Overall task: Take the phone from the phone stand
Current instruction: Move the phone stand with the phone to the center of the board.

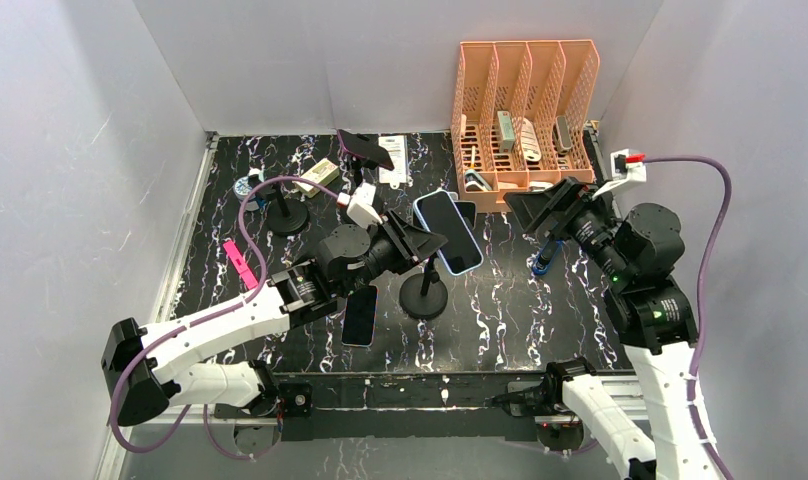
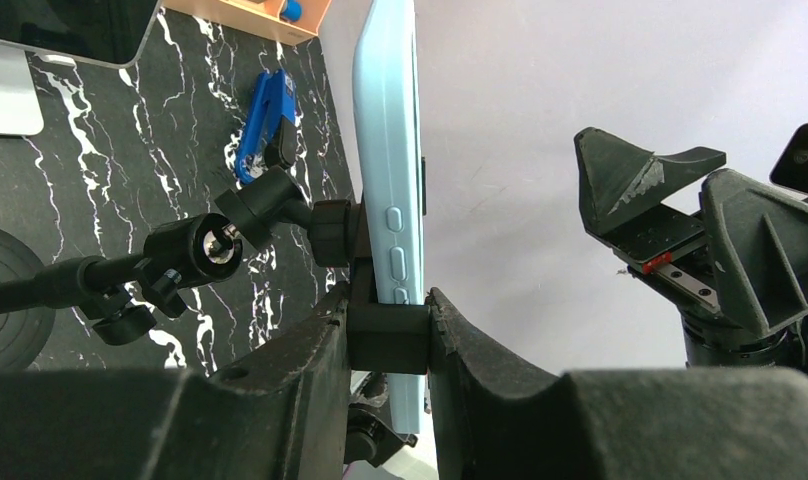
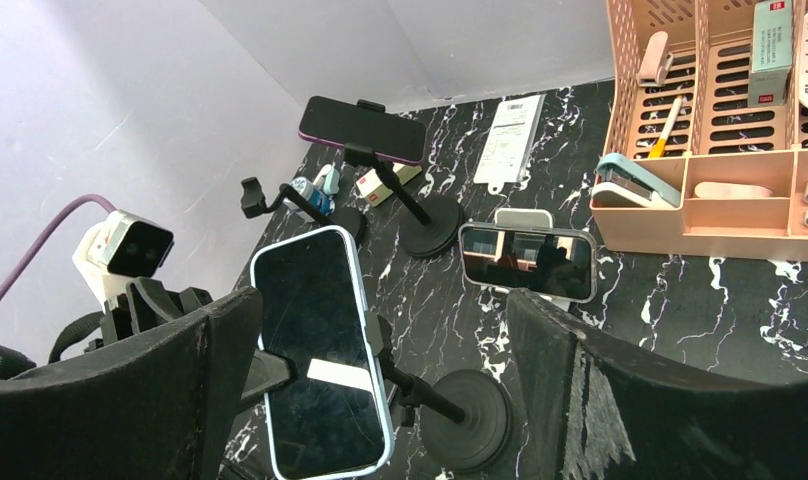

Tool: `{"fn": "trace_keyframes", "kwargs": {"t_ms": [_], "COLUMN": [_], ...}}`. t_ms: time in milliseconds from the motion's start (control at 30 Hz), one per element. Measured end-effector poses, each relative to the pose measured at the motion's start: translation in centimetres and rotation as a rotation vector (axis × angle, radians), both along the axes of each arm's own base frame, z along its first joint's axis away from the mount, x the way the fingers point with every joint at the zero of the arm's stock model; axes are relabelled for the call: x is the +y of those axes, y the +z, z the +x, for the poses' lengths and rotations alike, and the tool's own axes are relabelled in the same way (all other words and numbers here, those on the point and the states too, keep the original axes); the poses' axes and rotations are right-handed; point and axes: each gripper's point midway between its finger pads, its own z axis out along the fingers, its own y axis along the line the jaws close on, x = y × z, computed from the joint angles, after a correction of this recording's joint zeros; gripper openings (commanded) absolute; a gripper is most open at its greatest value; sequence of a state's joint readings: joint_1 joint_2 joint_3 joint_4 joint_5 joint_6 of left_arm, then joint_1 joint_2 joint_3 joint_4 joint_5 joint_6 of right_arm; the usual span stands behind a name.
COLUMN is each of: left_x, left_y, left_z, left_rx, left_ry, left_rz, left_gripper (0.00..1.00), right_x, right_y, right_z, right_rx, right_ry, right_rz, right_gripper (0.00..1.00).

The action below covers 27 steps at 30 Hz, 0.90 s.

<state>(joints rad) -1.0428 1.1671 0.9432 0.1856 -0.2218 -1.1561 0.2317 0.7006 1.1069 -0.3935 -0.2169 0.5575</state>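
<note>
Phone in light-blue case (image 1: 448,232), dark screen up, sits tilted in the clamp of the black round-base phone stand (image 1: 424,298), approx mid-table. Left gripper (image 2: 388,330): fingers narrow, pinched on that stand's clamp where it wraps the phone's edge. Right gripper (image 1: 542,203) hangs off to the right, apart from the phone, fingers spread wide, holding nothing. Peach slotted plastic organiser (image 1: 525,110) at the back.
</note>
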Motion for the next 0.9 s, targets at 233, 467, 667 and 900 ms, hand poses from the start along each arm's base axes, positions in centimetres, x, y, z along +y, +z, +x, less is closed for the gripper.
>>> {"fn": "trace_keyframes", "kwargs": {"t_ms": [233,467,667,900], "left_x": [0.0,0.6,2.1,3.3], "left_y": [0.0,-0.2,-0.4,-0.4], "left_z": [0.0,-0.2,-0.9,-0.9], "left_rx": [0.003,0.004,-0.024,-0.064], "left_ry": [0.003,0.011,0.019,0.037], "left_rz": [-0.003,-0.037,-0.081,-0.147], "left_gripper": [0.00,0.00,0.00,0.00], "right_x": [0.3,0.5,0.8,1.3], "right_y": [-0.4,-0.7,-1.2,-2.9], "right_z": [0.3,0.1,-0.3,-0.4], "right_rx": [0.006,0.000,-0.003,0.033], "right_ry": [0.012,0.023,0.043,0.069], "right_rz": [-0.018,-0.039,-0.051,-0.068], "right_gripper": [0.99,0.99,0.99,0.99]}}
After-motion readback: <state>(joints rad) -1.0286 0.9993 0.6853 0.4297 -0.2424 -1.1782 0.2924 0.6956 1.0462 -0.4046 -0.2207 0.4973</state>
